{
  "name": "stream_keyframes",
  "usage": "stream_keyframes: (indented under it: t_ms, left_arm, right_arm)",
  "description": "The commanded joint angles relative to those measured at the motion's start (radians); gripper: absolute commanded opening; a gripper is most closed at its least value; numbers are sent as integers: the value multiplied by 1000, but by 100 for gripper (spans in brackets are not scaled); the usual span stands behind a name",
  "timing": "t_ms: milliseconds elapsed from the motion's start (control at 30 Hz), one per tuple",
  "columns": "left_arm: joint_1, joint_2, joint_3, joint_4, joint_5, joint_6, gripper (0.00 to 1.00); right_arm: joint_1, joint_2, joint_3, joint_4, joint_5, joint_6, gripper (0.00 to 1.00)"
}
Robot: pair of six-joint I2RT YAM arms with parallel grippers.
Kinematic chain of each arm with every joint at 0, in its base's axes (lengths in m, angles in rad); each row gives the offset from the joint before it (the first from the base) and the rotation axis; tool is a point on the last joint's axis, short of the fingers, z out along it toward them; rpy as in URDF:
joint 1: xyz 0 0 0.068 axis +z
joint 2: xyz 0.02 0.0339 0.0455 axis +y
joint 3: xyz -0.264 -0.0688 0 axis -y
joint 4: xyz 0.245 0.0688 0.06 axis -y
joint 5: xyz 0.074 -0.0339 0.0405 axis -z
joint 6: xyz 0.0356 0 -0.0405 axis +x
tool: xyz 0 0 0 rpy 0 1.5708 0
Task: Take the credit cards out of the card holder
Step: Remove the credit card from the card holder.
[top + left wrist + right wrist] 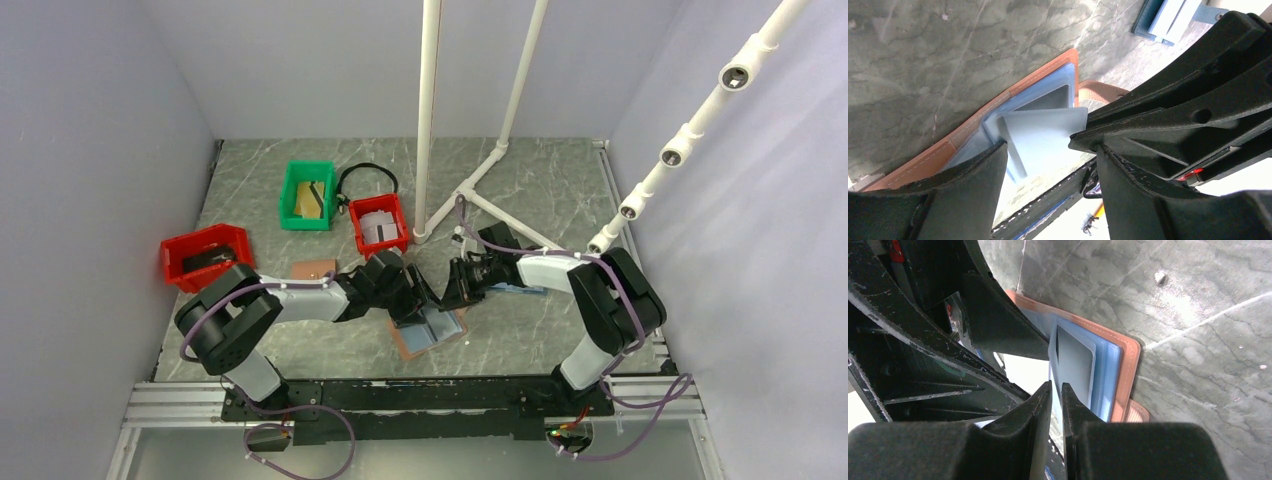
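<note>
While the left gripper [1050, 155] hangs wide and empty over the card holder [978, 121] at the table's [560, 340] near edge, the right gripper [1056, 390] pinches a plastic sleeve page of the holder.

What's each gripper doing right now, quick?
Left gripper: open, holding nothing.
Right gripper: fingers closed on the edge of a plastic sleeve page of the open card holder.
</note>
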State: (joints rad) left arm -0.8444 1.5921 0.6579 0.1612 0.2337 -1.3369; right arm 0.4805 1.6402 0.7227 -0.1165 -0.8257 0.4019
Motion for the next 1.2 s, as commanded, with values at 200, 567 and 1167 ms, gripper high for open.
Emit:
stream_keyframes:
  t_ms: [200,567,1167]
  left_arm:
    - [6,-18,-42,-96,-83,-47,61]
    - [7,-1,-53,-49,-65,-43,43]
    - [10,-51,-177,214,-68,-113,55]
  right_arm:
    - [13,-82,47,-66,75,-96,38]
    - [9,-118,11,-68,101,-111,52]
    - [35,-84,-12,54,-147,12,29]
